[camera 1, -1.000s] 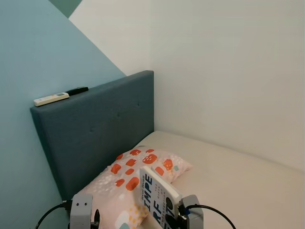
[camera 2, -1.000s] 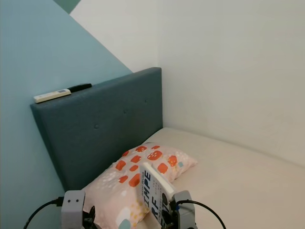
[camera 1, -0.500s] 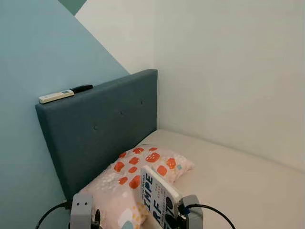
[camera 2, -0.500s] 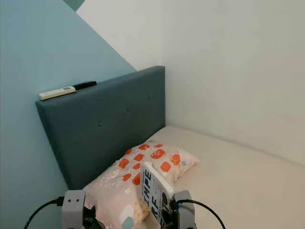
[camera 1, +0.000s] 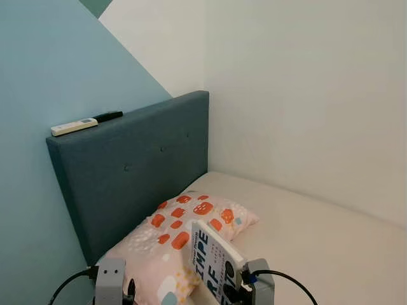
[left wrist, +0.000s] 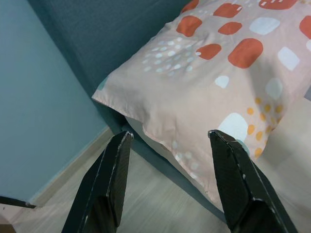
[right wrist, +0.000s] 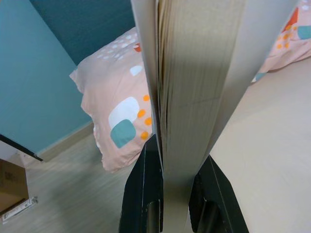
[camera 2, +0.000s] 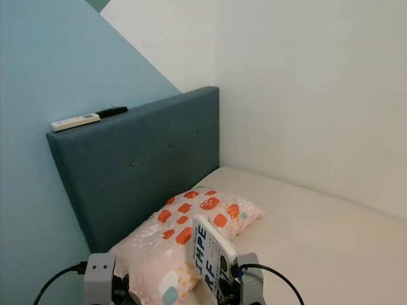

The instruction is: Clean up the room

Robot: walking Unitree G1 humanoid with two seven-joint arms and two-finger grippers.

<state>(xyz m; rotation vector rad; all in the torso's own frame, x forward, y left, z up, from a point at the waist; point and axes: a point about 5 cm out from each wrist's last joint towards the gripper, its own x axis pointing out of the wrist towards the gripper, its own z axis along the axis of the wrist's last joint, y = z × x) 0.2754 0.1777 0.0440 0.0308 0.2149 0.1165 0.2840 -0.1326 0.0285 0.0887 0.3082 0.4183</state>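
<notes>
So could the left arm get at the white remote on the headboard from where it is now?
Probably not as it stands. The remote lies on top of the headboard, far above the left tool, which hangs open and low by the pillow. Nothing blocks the way, but the arm would have to rise a lot.

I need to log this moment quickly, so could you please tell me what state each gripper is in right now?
Left gripper: open, holding nothing, above the pillow's edge.
Right gripper: shut on the book, gripping it upright.
</notes>
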